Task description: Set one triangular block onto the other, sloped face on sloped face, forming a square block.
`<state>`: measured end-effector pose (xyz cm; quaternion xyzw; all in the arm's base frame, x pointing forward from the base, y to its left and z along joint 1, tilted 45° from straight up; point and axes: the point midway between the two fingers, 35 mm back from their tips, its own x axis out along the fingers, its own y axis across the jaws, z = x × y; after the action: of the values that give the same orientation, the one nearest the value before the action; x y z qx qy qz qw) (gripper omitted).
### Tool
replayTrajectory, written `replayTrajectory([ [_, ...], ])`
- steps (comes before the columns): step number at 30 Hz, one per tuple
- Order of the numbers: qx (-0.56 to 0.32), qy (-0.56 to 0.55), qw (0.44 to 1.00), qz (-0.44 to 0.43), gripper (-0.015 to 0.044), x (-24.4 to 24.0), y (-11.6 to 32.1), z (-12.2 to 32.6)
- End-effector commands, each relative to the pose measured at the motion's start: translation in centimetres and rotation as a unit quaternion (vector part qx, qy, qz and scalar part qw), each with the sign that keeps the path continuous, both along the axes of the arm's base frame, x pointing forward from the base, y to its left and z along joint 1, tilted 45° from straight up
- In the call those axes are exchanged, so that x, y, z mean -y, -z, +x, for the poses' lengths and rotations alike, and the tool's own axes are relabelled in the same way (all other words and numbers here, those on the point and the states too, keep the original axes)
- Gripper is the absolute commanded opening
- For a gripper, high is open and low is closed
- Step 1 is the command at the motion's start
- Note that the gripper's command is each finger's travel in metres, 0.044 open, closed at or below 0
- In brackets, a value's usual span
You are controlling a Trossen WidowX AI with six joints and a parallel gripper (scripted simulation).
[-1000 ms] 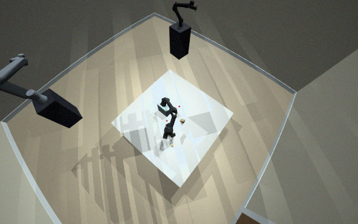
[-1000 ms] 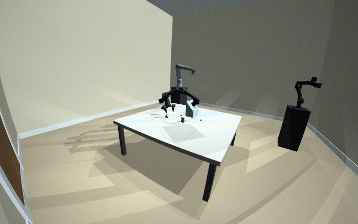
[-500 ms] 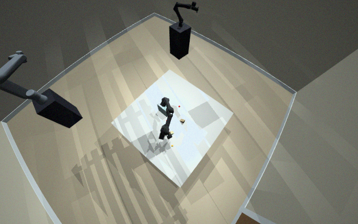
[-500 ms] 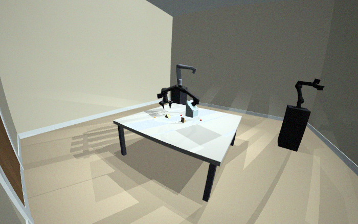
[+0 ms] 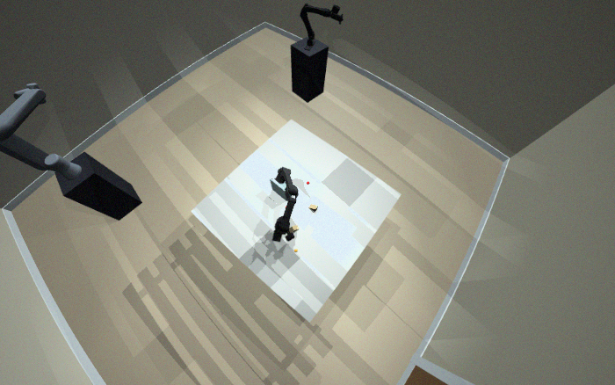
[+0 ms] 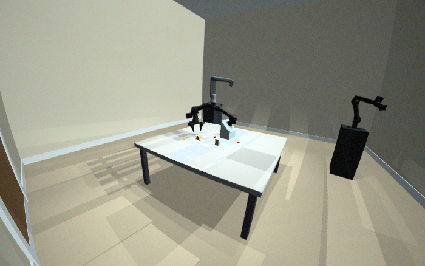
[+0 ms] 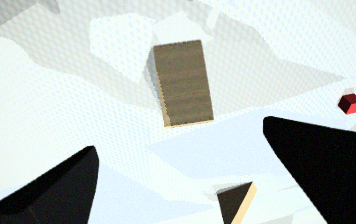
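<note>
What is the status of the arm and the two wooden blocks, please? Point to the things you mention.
Black parallel-jaw gripper (image 5: 284, 237) (image 6: 197, 127) (image 7: 182, 139) open, empty, above table. Two tan wooden triangular blocks (image 6: 199, 138) (image 6: 217, 143) apart, unstacked. Small red cube (image 7: 348, 103) off to one side.

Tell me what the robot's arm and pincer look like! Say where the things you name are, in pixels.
The arm (image 5: 288, 209) (image 6: 223, 110) is black all over, with chunky joints and straight bits between. Its pincer (image 5: 284, 237) (image 6: 197, 129) (image 7: 182, 139) has two black fingers that narrow toward their tips, like beaks.
</note>
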<state>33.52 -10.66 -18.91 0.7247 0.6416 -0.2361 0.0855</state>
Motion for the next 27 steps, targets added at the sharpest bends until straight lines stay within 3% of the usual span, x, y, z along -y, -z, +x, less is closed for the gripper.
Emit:
replayTrajectory([
  [1,-0.012,-0.009,1.0,0.009,0.044,-4.0,1.7,-0.1],
  [7,-0.006,-0.012,1.0,0.018,0.044,-7.6,3.2,-0.5],
  [22,-0.005,-0.013,1.0,0.02,0.044,-7.8,3.2,-0.4],
  [27,-0.003,-0.015,1.0,0.018,0.0309,-7.7,3.2,-0.4],
])
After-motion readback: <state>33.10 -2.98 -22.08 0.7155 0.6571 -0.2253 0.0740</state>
